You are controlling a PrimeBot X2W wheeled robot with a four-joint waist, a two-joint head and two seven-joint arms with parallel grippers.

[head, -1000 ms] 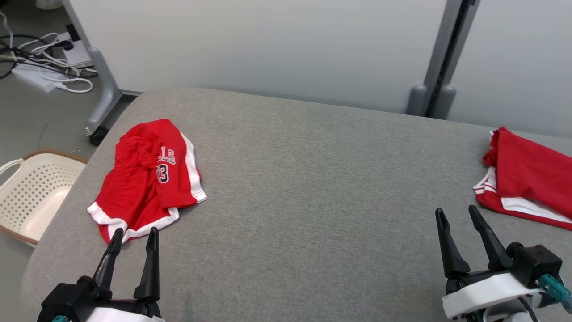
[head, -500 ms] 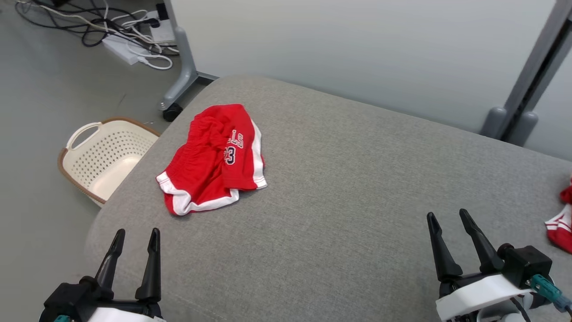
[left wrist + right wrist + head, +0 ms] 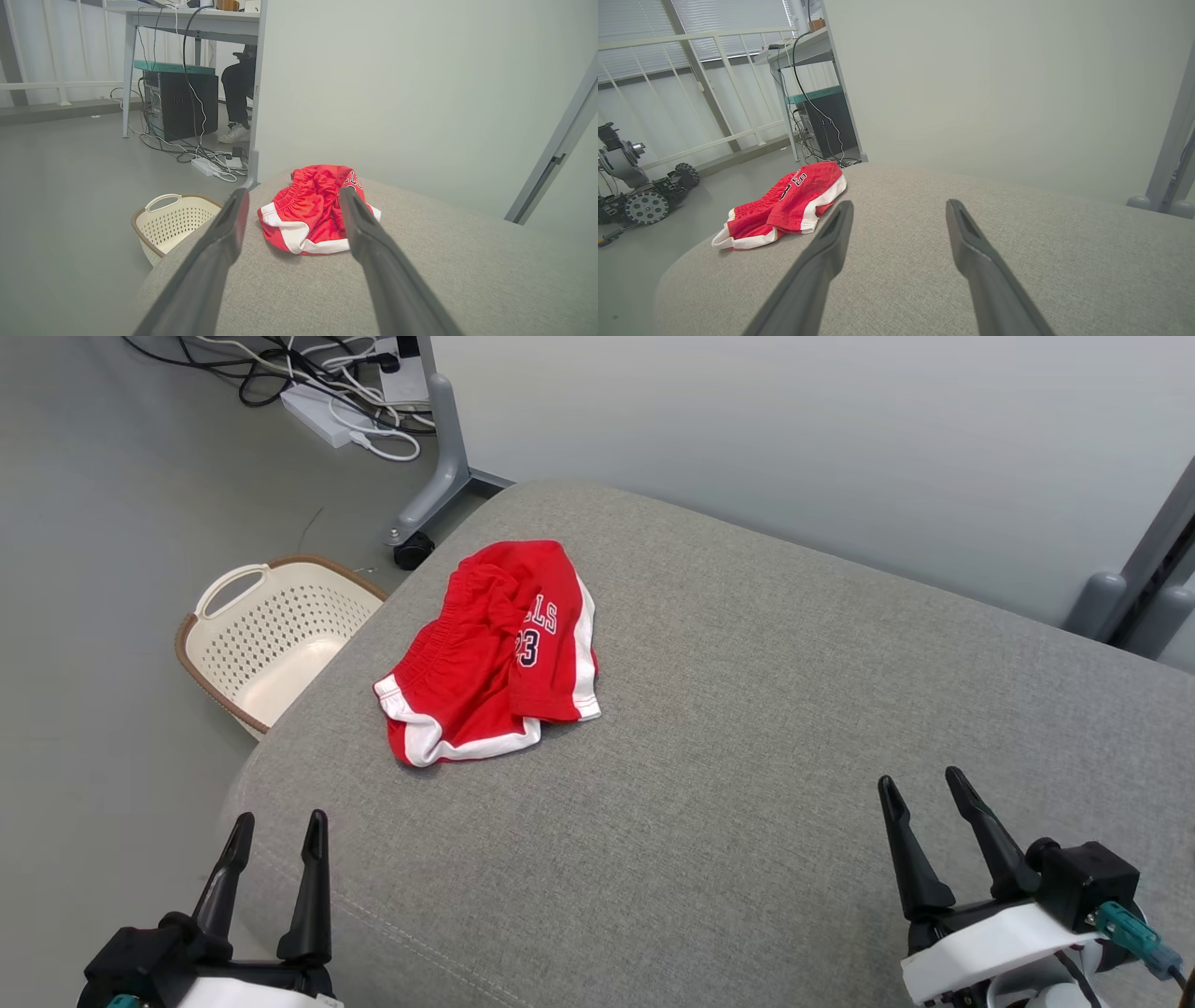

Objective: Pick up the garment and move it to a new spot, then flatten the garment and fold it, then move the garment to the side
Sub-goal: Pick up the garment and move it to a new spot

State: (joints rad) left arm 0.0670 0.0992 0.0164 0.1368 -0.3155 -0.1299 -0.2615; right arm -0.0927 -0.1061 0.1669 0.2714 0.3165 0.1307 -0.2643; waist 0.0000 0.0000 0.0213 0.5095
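The grey cushioned surface (image 3: 747,709) carries the crumpled red shorts (image 3: 485,663) near its far left corner, their lettering partly folded under. A cream basket (image 3: 280,635) sits partly hidden behind its edge. The left gripper (image 3: 280,818) and right gripper (image 3: 920,777) hover empty, fingers apart.

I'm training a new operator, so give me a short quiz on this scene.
1. True or false: the left end effector grips the crumpled red shorts with white trim.
2. Relative to the grey fabric cushion, the cream perforated plastic basket stands: A on it; B on the floor beside it; C on top of the shorts.
3. Fill in: the right end effector has its jaws ___.
Key: 1 false, it is open and apart from them; 2 B; 3 open.
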